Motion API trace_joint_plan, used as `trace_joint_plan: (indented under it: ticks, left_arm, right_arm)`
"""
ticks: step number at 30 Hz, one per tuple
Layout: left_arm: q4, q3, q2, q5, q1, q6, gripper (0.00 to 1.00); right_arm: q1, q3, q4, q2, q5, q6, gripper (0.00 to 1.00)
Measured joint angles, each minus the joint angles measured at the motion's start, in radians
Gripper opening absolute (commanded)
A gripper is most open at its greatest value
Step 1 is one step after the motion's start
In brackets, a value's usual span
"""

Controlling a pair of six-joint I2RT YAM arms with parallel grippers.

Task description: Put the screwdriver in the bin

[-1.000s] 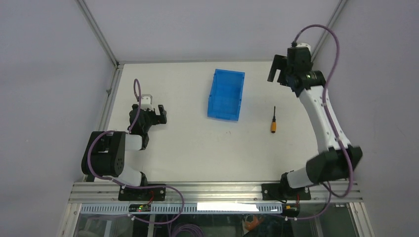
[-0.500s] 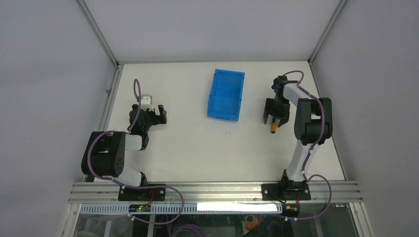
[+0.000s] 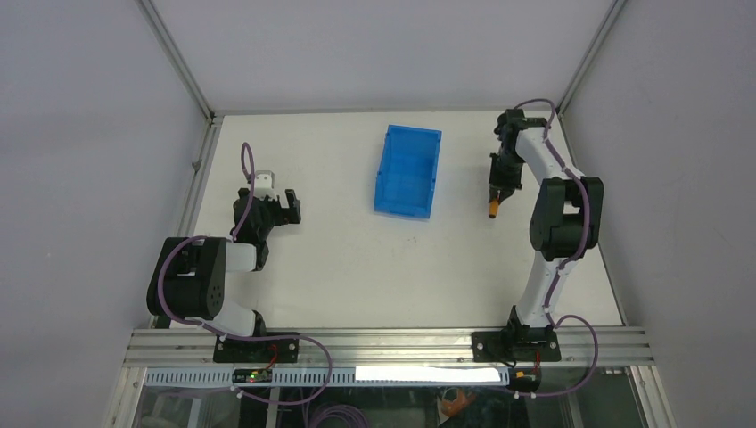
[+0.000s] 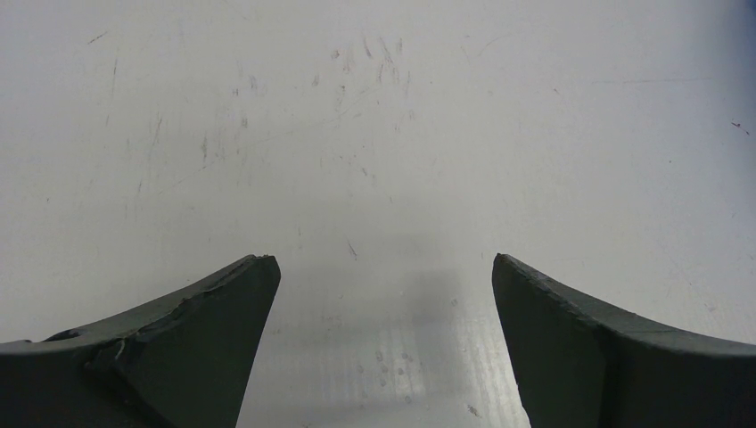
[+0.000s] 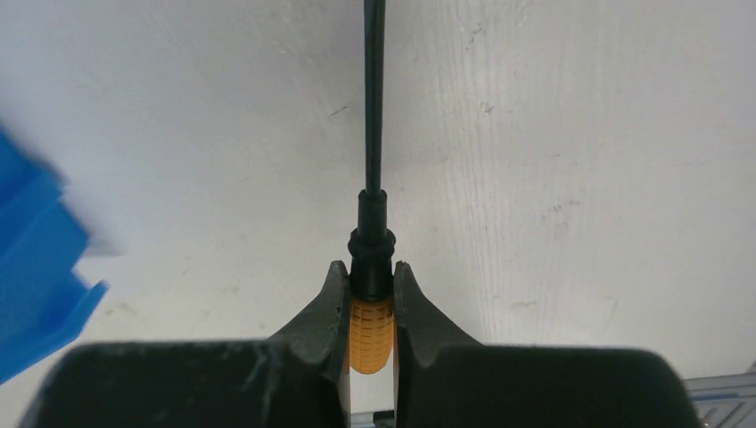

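Between the right gripper's (image 5: 370,276) fingers (image 5: 325,308), the screwdriver (image 5: 374,134) is pinched at the top of its orange handle, just below the black collar. Its thin black shaft runs straight ahead of the fingertips and out of the top of the wrist view, so the tip is cut off. The butt of the handle is visible between the fingers. Whether the tool touches the white table (image 3: 357,259) cannot be told.

From above, the right gripper (image 3: 497,183) covers most of the screwdriver (image 3: 493,209); only an orange end shows below it. The blue bin (image 3: 406,174) sits to this gripper's left, near but apart. In the wrist view it (image 5: 36,267) is a blurred corner cut off by the left edge.

Beyond the bin, well apart, the left gripper (image 3: 287,207) rests low. Its fingers (image 4: 214,303) are spread wide, with scuffed tabletop between them.
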Motion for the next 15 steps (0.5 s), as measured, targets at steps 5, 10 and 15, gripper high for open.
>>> trace_joint_plan:
  ticks: [5, 10, 15]
  left_arm:
    - [0.0, 0.0, 0.0, 0.0, 0.0, 0.0, 0.99]
    - [0.0, 0.0, 0.0, 0.0, 0.0, 0.0, 0.99]
    - [0.0, 0.0, 0.0, 0.0, 0.0, 0.0, 0.99]
  right_arm:
    - [0.0, 0.32, -0.191, 0.014, -0.035, -0.031, 0.0]
    - [0.0, 0.497, -0.313, 0.014, -0.073, -0.03, 0.0]
    - [0.0, 0.563, -0.37, 0.031, -0.116, 0.022, 0.0]
